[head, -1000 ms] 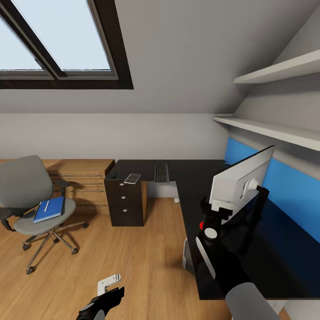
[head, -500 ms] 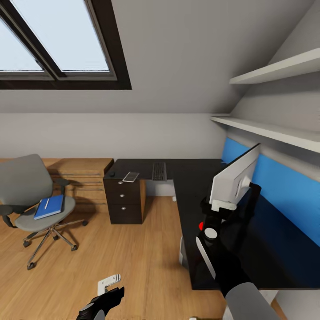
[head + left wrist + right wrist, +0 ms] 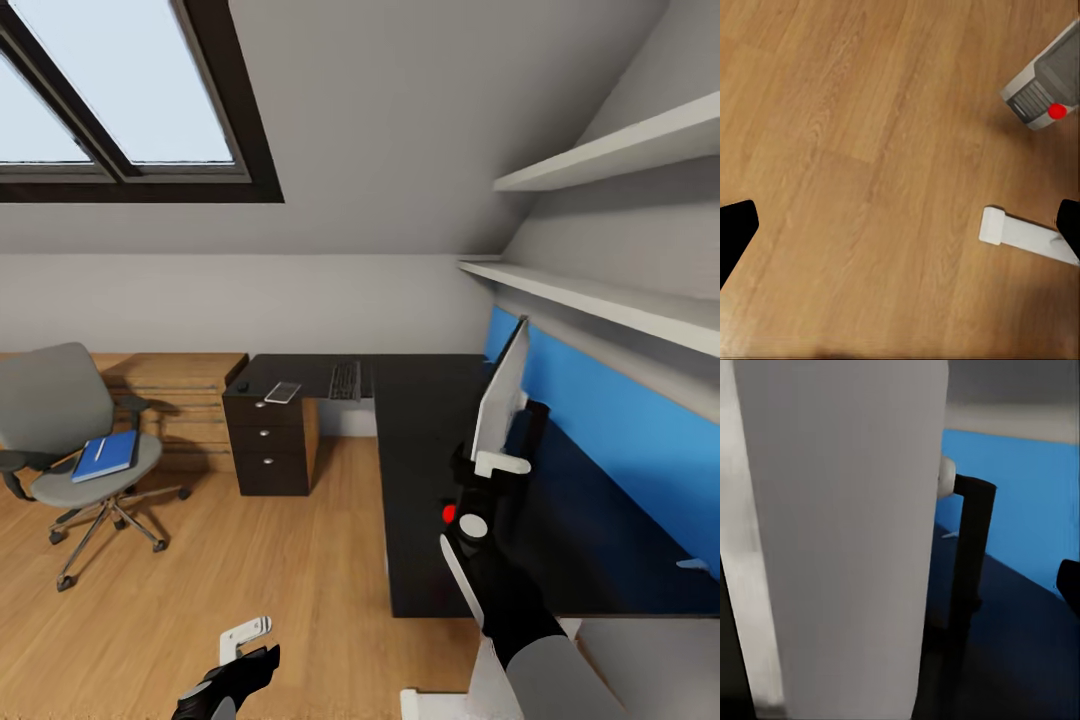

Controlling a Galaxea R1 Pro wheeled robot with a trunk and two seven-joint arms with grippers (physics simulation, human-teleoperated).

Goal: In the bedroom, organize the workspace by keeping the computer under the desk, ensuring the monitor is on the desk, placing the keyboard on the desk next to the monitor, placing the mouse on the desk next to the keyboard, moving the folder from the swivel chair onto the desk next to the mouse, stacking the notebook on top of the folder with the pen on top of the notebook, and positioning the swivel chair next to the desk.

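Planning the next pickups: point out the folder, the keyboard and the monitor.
folder (image 3: 107,455), head view, blue cover, on the swivel chair seat.
keyboard (image 3: 344,380), head view, middle of the keys.
monitor (image 3: 499,400), head view, white back panel.

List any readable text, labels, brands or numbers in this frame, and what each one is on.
None can be read. The monitor shows a plain white back, the folder a bare blue cover. The keyboard keys are too small to make out. The red dot on the right arm is a mark, not text.

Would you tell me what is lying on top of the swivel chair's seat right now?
On the swivel chair seat lies the blue folder, with a thin white pen on it. Whatever is beneath the folder is covered.
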